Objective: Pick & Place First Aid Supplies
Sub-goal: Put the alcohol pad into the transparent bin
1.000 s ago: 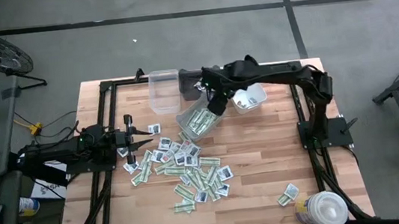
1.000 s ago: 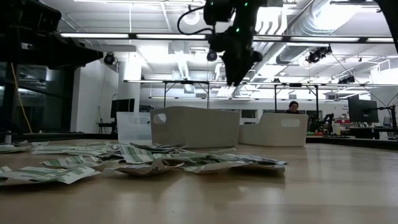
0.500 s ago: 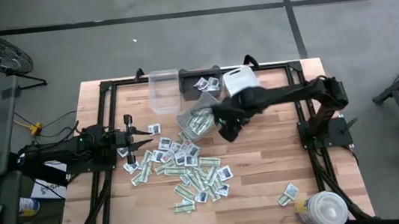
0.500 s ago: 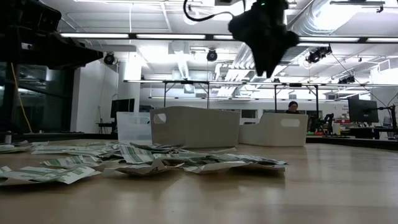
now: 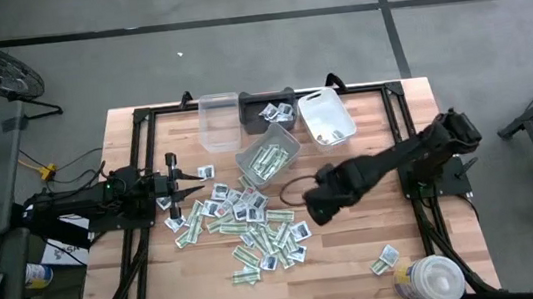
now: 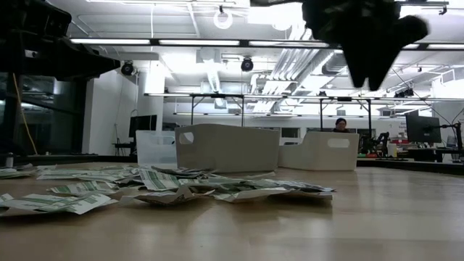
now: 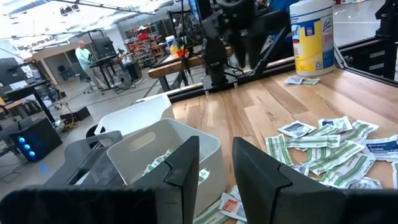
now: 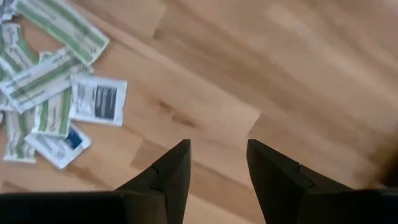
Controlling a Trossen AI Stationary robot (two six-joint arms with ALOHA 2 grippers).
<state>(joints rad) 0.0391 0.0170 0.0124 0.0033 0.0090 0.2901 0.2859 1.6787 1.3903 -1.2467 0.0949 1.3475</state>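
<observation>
Wooden table (image 5: pixel 358 250) — butcher-block top inside a black frame. Along its far edge: a clear bin (image 5: pixel 220 121), a dark bin (image 5: pixel 268 108) and a white bin (image 5: pixel 327 117), side by side. A grey bin (image 5: pixel 267 157) sits tilted, just nearer. White round tub (image 5: pixel 432 280) — near right corner.

Packets (image 5: pixel 250 222) crowd centre — bare table (image 5: pixel 357 235) rightward

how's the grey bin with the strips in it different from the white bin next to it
The grey bin sits turned at an angle on the table, while the white bin lies nearer the far edge. The grey bin holds green-and-white strip packets; in the white bin a few packets can be made out from above. The grey bin is darker, the white bin bright. Both are small, open-topped and rectangular.
</observation>
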